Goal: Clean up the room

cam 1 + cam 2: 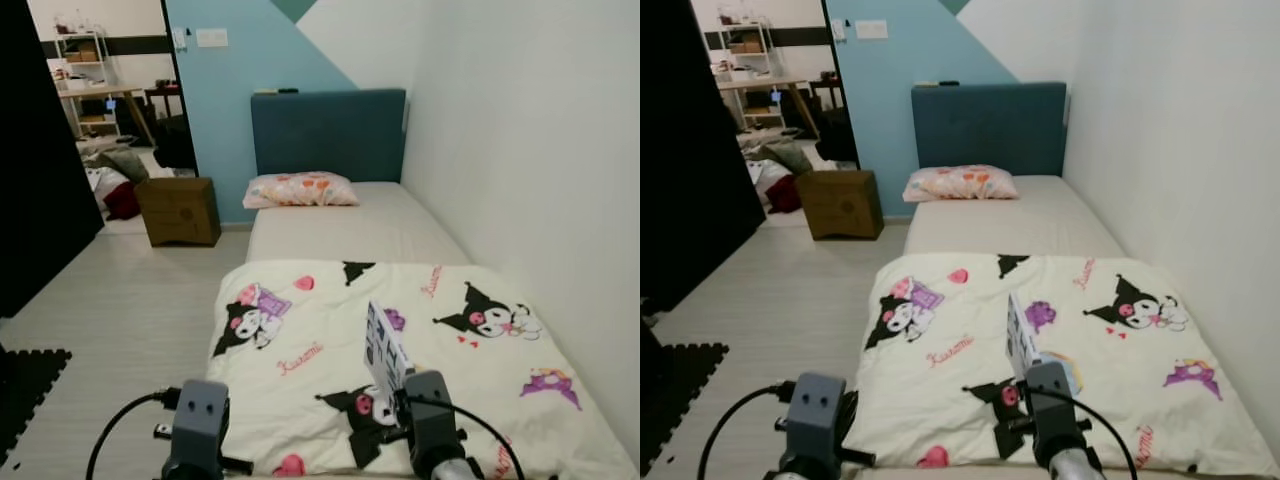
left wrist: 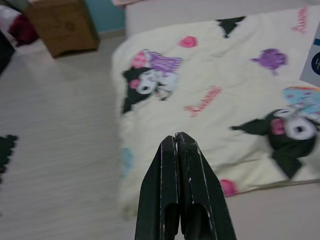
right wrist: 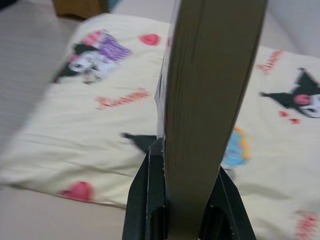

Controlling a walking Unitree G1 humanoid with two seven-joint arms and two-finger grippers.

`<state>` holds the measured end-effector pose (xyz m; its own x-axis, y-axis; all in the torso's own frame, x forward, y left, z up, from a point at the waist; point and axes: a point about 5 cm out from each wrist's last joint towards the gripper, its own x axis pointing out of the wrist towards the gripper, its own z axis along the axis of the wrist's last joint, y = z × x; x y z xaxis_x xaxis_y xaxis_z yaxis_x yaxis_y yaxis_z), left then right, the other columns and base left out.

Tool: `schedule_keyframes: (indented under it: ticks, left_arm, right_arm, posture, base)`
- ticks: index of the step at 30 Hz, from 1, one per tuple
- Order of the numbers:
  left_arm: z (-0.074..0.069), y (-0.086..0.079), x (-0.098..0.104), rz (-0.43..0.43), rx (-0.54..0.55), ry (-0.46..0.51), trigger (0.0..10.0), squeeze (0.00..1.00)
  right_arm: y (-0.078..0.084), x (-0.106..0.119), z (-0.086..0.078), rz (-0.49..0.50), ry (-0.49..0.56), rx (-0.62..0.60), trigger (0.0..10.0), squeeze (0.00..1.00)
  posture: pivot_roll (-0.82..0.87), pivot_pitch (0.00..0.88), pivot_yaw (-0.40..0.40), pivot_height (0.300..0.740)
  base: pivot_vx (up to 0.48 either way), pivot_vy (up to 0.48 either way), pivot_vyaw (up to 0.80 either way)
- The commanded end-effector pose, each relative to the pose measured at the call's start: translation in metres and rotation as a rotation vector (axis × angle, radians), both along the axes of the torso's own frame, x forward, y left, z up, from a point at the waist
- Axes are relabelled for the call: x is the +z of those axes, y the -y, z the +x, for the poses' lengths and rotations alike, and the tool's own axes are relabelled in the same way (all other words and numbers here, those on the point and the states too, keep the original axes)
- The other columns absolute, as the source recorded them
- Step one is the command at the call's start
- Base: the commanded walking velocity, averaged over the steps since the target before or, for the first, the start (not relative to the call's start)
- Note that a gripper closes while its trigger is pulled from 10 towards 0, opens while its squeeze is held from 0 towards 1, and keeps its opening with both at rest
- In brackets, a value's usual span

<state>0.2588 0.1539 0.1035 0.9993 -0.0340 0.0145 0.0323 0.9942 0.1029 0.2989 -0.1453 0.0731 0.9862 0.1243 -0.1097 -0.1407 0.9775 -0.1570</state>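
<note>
The right gripper (image 3: 184, 200) is clamped on a book (image 3: 210, 100), its two black fingers (image 3: 145, 200) pressed against either cover, and holds it upright, page edges toward the wrist camera, above the near end of the bed (image 1: 400, 225). A cream blanket (image 1: 330, 350) printed with cartoon characters and pink hearts is spread over that end, and a patterned pillow (image 1: 300, 189) lies by the dark blue headboard (image 1: 328, 130). The left gripper (image 2: 179, 170) hovers with its fingers pressed together, holding nothing, over the blanket's near corner at the floor side. A brown wooden cabinet (image 1: 179, 210) stands on the floor beside the head of the bed; its contents cannot be seen
</note>
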Motion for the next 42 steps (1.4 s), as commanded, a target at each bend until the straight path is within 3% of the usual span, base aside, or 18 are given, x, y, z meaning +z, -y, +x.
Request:
schedule_keyframes:
  ticks: [1, 33, 42]
  left_arm:
    - [-0.0017, -0.0001, -0.003, -0.004, -0.003, -0.018, 10.0, 0.0]
    - [-0.0014, -0.003, 0.0005, 0.0, -0.001, -0.014, 10.0, 0.0]
    - [0.0001, -0.0057, -0.0009, 0.046, -0.007, -0.045, 10.0, 0.0]
  right_arm:
    - [-0.0003, 0.0007, -0.0003, 0.012, 0.006, 0.005, 10.0, 0.0]
    - [-0.0047, 0.001, 0.0012, 0.034, 0.004, 0.018, 10.0, 0.0]
    - [-0.0028, 0.0016, 0.0013, 0.041, 0.008, 0.005, 10.0, 0.0]
  posture:
    - [-0.04, 0.094, 0.023, 0.74]
    - [-0.02, 0.106, 0.022, 0.74]
    - [-0.02, 0.109, 0.031, 0.74]
  base:
    - [0.0, 0.416, 0.0]
    - [0.0, 0.407, 0.0]
    - [0.0, -0.373, 0.0]
